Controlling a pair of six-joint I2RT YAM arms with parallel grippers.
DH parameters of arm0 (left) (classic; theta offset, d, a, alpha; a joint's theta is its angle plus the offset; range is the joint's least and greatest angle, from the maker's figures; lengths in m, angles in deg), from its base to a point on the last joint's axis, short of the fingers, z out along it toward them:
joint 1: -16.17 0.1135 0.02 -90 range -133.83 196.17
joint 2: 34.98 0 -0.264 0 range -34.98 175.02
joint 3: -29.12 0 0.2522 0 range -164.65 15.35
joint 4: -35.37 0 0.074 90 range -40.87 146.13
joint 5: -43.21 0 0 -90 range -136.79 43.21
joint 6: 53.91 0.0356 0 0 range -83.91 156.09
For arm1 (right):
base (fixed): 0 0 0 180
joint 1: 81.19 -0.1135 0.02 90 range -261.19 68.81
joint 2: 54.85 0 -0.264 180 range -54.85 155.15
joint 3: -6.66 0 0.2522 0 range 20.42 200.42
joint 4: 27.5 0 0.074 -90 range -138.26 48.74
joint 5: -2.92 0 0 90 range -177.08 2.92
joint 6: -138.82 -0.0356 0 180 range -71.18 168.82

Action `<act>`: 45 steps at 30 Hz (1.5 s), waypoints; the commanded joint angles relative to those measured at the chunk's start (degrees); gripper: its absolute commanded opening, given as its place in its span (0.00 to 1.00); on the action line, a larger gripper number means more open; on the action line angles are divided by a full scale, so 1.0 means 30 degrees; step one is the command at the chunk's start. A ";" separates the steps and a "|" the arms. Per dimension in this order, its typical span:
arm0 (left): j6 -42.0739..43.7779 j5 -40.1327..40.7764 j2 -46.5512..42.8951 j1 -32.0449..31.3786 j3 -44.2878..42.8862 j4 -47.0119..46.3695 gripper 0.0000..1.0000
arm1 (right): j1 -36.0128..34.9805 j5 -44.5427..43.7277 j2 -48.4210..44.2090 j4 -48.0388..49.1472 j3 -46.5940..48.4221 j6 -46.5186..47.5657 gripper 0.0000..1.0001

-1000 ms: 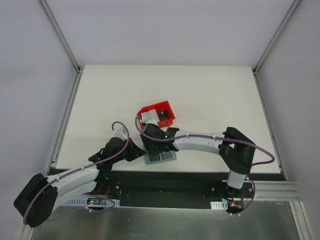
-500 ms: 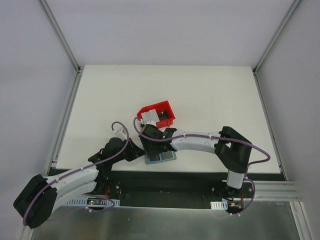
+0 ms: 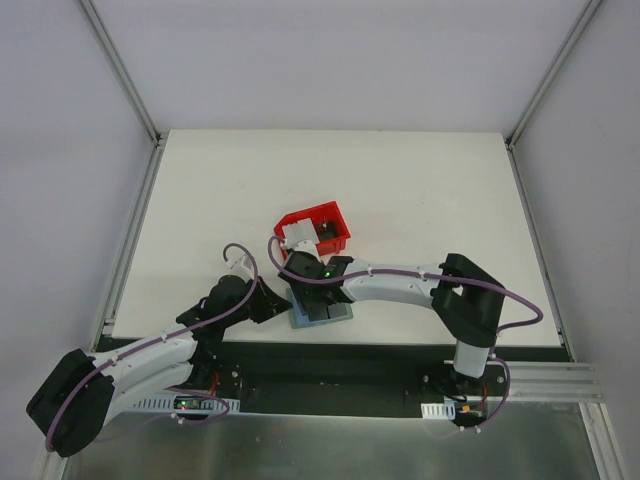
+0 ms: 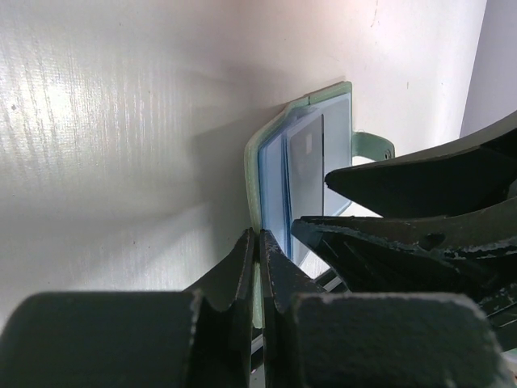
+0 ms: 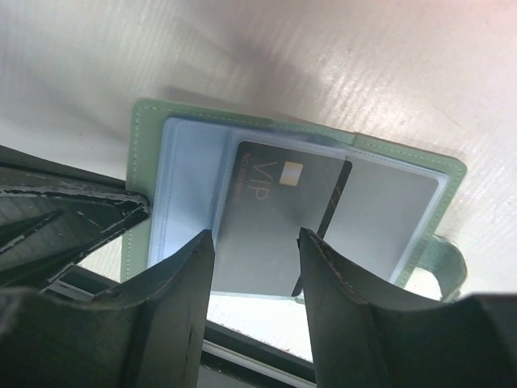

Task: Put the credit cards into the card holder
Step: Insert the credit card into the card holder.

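White table (image 3: 400, 200). The card holder (image 5: 388, 210) lies open at the near edge, 6 o'clock of the red bin (image 3: 325, 210). A dark card (image 5: 275, 218) sits partly in its pocket, long axis toward 12 o'clock from the right gripper (image 5: 254, 234). That gripper's jaws are apart, straddling the card's near end and clamping nothing. The left gripper (image 4: 258, 236) is clenched on the holder's 9 o'clock edge. The push likely crosses the card's long axis.
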 commanded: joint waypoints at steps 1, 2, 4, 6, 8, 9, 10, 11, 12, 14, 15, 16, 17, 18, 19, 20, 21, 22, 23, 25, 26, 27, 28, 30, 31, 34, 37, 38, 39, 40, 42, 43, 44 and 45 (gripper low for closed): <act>0.0075 0.0245 -0.0324 -0.0049 0.0223 -0.0388 0.00 | -0.0139 -0.1529 -0.1335 -0.1513 0.0737 0.0282 0.48; 0.0075 0.0216 -0.0353 -0.0049 0.0223 -0.0388 0.00 | -0.0168 -0.1704 -0.1393 -0.1631 0.0824 0.0283 0.48; 0.0075 0.0216 -0.0324 -0.0049 0.0223 -0.0358 0.00 | -0.0197 -0.1998 -0.1510 -0.1808 0.0854 0.0312 0.48; 0.0076 0.0216 -0.0295 -0.0049 0.0223 -0.0358 0.00 | -0.0197 -0.2203 -0.1511 -0.1983 0.0912 0.0341 0.48; 0.0105 0.0245 -0.0295 -0.0049 0.0222 -0.0358 0.00 | -0.0198 -0.2495 -0.1511 -0.2275 0.1029 0.0429 0.48; 0.0105 0.0216 -0.0295 -0.0049 0.0194 -0.0358 0.00 | -0.0226 -0.2671 -0.1511 -0.2567 0.1146 0.0429 0.48; 0.0134 0.0216 -0.0295 -0.0049 0.0193 -0.0358 0.00 | -0.0256 -0.2847 -0.1598 -0.2802 0.1176 0.0400 0.48; 0.0105 0.0216 -0.0295 -0.0049 0.0164 -0.0329 0.00 | -0.0256 -0.3023 -0.1715 -0.2891 0.1147 0.0400 0.47; 0.0163 0.0216 -0.0266 -0.0049 0.0164 -0.0358 0.00 | -0.0227 -0.3083 -0.1861 -0.2892 0.1060 0.0371 0.47; 0.0163 0.0216 -0.0236 -0.0049 0.0135 -0.0300 0.00 | -0.0227 -0.3200 -0.2125 -0.2922 0.0884 0.0341 0.47; 0.0192 0.0245 -0.0236 -0.0049 0.0135 -0.0300 0.00 | -0.0256 -0.3229 -0.2213 -0.2893 0.0768 0.0312 0.47; 0.0163 0.0274 -0.0207 -0.0049 0.0135 -0.0329 0.00 | -0.0256 -0.3201 -0.2272 -0.2863 0.0737 0.0341 0.47; 0.0192 0.0245 -0.0178 -0.0049 0.0106 -0.0300 0.00 | -0.0256 -0.3200 -0.2272 -0.2834 0.0766 0.0341 0.47; 0.0192 0.0245 -0.0177 -0.0049 0.0106 -0.0329 0.00 | -0.0256 -0.3142 -0.2243 -0.2892 0.0795 0.0370 0.47; 0.0192 0.0216 -0.0148 -0.0049 0.0106 -0.0300 0.00 | -0.0256 -0.3142 -0.2214 -0.2979 0.0825 0.0341 0.47; 0.0192 0.0216 -0.0148 -0.0049 0.0106 -0.0329 0.00 | -0.0256 -0.3229 -0.2185 -0.3183 0.0854 0.0370 0.47; 0.0221 0.0187 -0.0177 -0.0049 0.0106 -0.0271 0.00 | -0.0256 -0.3346 -0.2243 -0.3388 0.0912 0.0312 0.46; 0.0193 0.0186 -0.0177 -0.0049 0.0106 -0.0270 0.00 | -0.0227 -0.3550 -0.2272 -0.3593 0.0913 0.0254 0.46; 0.0221 0.0215 -0.0206 -0.0049 0.0106 -0.0241 0.00 | -0.0256 -0.3726 -0.2330 -0.3769 0.0913 0.0224 0.45; 0.0193 0.0245 -0.0265 -0.0049 0.0106 -0.0154 0.00 | -0.0227 -0.4165 -0.2419 -0.4354 0.1058 0.0166 0.45; 0.0221 0.0245 -0.0294 -0.0049 0.0106 -0.0124 0.00 | -0.0256 -0.4399 -0.2419 -0.4676 0.1117 0.0136 0.44; 0.0222 0.0303 -0.0295 -0.0049 0.0106 -0.0095 0.00 | -0.0256 -0.4604 -0.2448 -0.4882 0.1118 0.0136 0.44; 0.0193 0.0304 -0.0295 -0.0049 0.0135 -0.0124 0.00 | -0.0256 -0.4665 -0.2448 -0.5059 0.1118 0.0107 0.44; 0.0251 0.0304 -0.0324 -0.0049 0.0106 -0.0095 0.00 | -0.0256 -0.4636 -0.2332 -0.5090 0.1030 0.0078 0.44; 0.0251 0.0333 -0.0266 -0.0049 0.0106 -0.0124 0.00 | -0.0256 -0.4520 -0.2244 -0.5119 0.1001 0.0019 0.44; 0.0281 0.0303 -0.0236 -0.0049 0.0105 -0.0095 0.00 | -0.0285 -0.4285 -0.1864 -0.5177 0.1088 -0.0098 0.44; 0.0280 0.0275 -0.0295 -0.0049 0.0106 -0.0095 0.00 | -0.0285 -0.4197 -0.1425 -0.5294 0.1263 -0.0098 0.44; 0.0251 0.0303 -0.0266 -0.0049 0.0106 -0.0095 0.00 | -0.0285 -0.4167 -0.1307 -0.5295 0.1322 -0.0069 0.44; 0.0280 0.0275 -0.0265 -0.0049 0.0106 -0.0095 0.00 | -0.0285 -0.4138 -0.1103 -0.5469 0.1439 -0.0069 0.44; 0.0309 0.0303 -0.0294 -0.0049 0.0106 -0.0095 0.00 | -0.0314 -0.4138 -0.0956 -0.5499 0.1556 -0.0069 0.44; 0.0310 0.0304 -0.0265 -0.0049 0.0106 -0.0095 0.00 | -0.0344 -0.3992 -0.0663 -0.5471 0.1703 0.0047 0.44; 0.0310 0.0304 -0.0236 -0.0049 0.0135 -0.0095 0.00 | -0.0344 -0.3962 -0.0545 -0.5499 0.1762 0.0077 0.44; 0.0281 0.0304 -0.0294 -0.0049 0.0135 -0.0095 0.00 | -0.0344 -0.3962 -0.0399 -0.5529 0.1791 0.0106 0.44; 0.0251 0.0333 -0.0295 -0.0049 0.0164 -0.0095 0.00 | -0.0315 -0.3875 -0.0310 -0.5471 0.1792 0.0136 0.44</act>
